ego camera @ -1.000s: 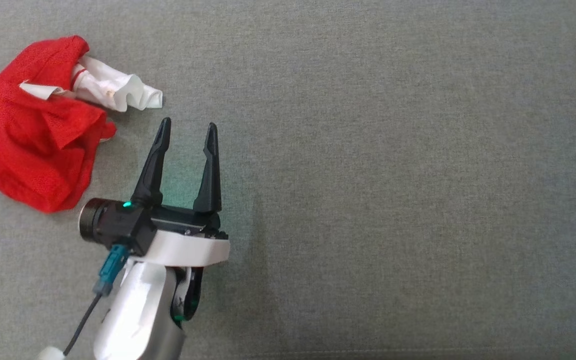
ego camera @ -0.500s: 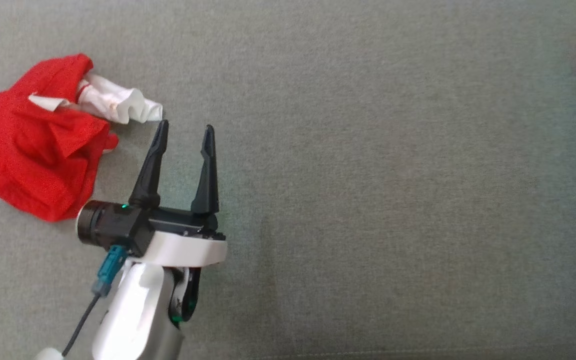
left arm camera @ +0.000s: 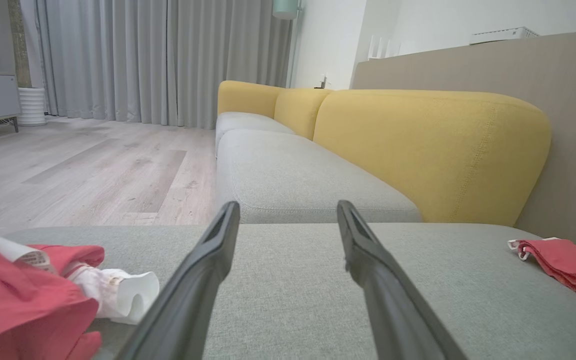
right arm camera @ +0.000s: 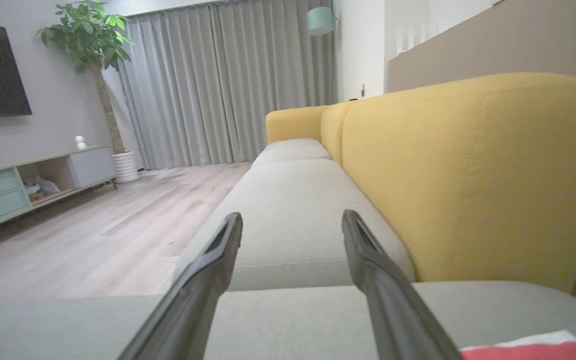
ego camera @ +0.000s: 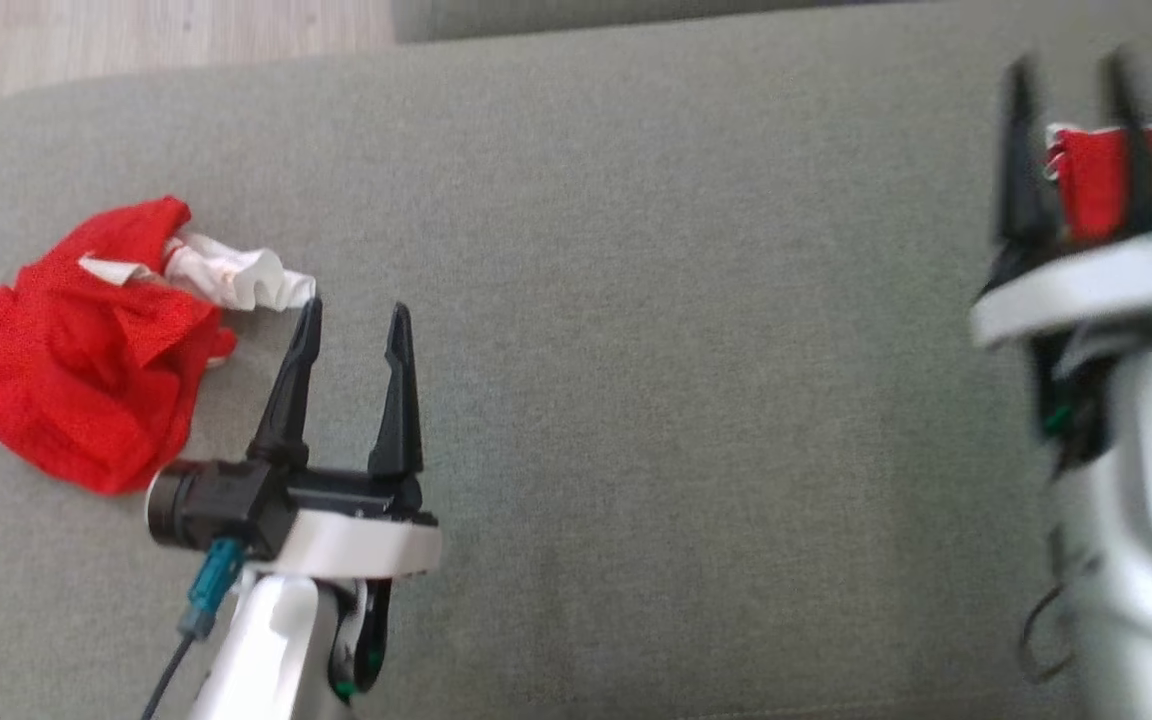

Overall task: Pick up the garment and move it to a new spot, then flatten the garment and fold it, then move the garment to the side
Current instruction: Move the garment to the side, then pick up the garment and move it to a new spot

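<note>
**Head view.** Crumpled red garment point(ego camera: 86, 390) with a bunched white part point(ego camera: 236, 280), lying at the left end of the grey sofa cushion point(ego camera: 686, 350). Left tool point(ego camera: 354, 310), fingers spread wide and holding nothing, sits just beside the white part. Right tool point(ego camera: 1068, 68), blurred, is likewise wide open and empty. It stands in front of a second, folded red garment point(ego camera: 1086, 170) at the right end.

The thin cloth is judged light, limp and apt to trail when lifted. A pinch on a raised fold or on the white part would suit.

The rounded cushion edge and the wooden floor point(ego camera: 136, 40) lie close beyond the heap. The broad bare middle of the cushion offers room for spreading.
</note>
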Robot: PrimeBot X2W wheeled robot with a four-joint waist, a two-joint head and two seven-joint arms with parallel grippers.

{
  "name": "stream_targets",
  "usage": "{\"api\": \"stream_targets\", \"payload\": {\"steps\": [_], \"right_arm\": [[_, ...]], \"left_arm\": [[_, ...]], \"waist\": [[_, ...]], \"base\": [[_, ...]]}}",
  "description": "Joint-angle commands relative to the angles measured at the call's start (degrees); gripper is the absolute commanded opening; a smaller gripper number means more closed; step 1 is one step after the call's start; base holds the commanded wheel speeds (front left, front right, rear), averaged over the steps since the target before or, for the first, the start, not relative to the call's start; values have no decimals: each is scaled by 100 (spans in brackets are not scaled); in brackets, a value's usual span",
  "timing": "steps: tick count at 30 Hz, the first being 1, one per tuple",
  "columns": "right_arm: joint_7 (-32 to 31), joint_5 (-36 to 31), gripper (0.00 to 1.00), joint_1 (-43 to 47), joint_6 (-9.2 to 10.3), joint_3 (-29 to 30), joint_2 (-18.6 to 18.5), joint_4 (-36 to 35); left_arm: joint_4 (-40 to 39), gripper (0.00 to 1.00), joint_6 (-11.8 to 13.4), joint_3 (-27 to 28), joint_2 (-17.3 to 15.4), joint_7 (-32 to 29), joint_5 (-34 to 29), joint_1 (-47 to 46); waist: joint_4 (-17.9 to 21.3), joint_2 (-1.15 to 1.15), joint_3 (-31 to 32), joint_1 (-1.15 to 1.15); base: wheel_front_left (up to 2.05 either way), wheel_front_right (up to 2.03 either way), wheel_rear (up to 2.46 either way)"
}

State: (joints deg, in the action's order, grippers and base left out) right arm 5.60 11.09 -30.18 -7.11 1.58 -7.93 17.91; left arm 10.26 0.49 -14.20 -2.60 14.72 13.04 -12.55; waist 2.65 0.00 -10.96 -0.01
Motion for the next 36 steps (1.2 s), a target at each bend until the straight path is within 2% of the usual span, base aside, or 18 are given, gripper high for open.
{"api": "stream_targets", "payload": {"steps": [1, 6, 12, 26, 36], "right_arm": [[100, 0, 100, 180, -37, -180, 164, -346], [481, -303, 100, 1097, -37, -391, 431, -689], [783, -13, 100, 1906, -37, -335, 501, -625], [933, 308, 100, 2141, -37, -613, 504, -548], [939, 345, 100, 2420, -37, -1088, 504, -666]], "left_arm": [[-201, 100, 1, 247, -28, 28, -15, 16], [-173, 100, -17, 275, -28, 28, 6, 193], [-80, 100, -76, 324, -28, 28, -45, 301], [-51, 100, -66, 339, -28, 28, -3, 376], [-70, 100, 14, 289, -28, 28, 34, 430]], "waist": [[51, 0, 146, 1], [31, 0, 295, 1], [-26, 0, 317, 1], [-154, 0, 476, 1], [-1039, 0, 578, 1]], "base": [[0, 0, 0], [0, 0, 0], [0, 0, 0], [0, 0, 0], [0, 0, 0]]}}
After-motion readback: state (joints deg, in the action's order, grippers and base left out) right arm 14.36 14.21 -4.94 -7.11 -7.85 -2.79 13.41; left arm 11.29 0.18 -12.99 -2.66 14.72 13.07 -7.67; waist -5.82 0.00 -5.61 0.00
